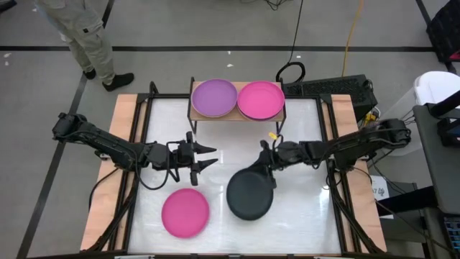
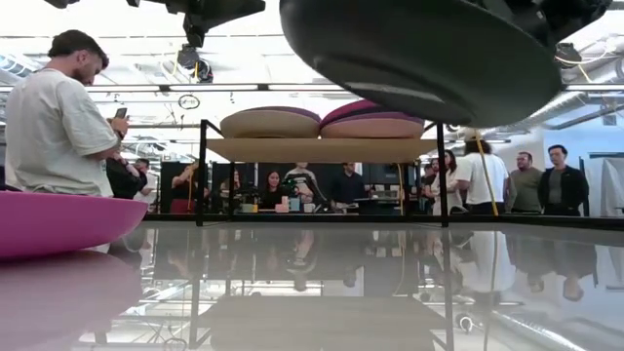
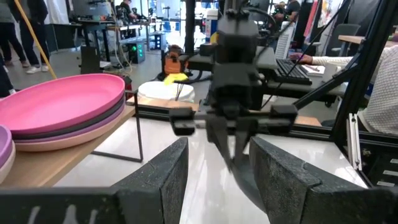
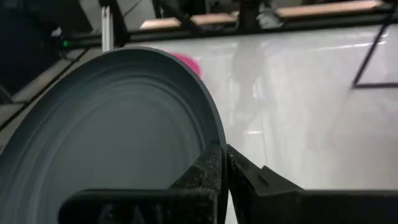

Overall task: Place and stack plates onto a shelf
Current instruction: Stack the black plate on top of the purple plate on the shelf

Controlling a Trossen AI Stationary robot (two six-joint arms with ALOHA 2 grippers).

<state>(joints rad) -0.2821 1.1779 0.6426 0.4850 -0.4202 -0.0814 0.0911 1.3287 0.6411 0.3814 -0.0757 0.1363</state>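
A black plate [image 1: 249,194] hangs over the table's middle in my right gripper [image 1: 267,170], which is shut on it; the low view shows its underside [image 2: 429,49] high above the table. A hot pink plate [image 1: 185,212] lies flat on the table near the near edge. The shelf [image 1: 237,115] stands at the far edge, carrying a stack topped by a purple plate [image 1: 213,97] and a stack topped by a hot pink plate [image 1: 260,99]. My left gripper [image 1: 210,160] hovers open left of the black plate, its fingers pointing toward the table's right. My right gripper pinches the black plate's rim [image 4: 208,134] between its two fingers [image 4: 202,171], on the plate's far right edge. The fingers reach in from the table's right, slanting down. The plate is lifted clear of the table and tilted.
Long wooden strips [image 1: 118,165] and black frame rails run along both table sides. In the left wrist view, the pink-topped stack [image 3: 62,106] shows a dark and a pale plate under it. People stand beyond the far edge [image 2: 58,117]. Bare table lies between shelf and grippers.
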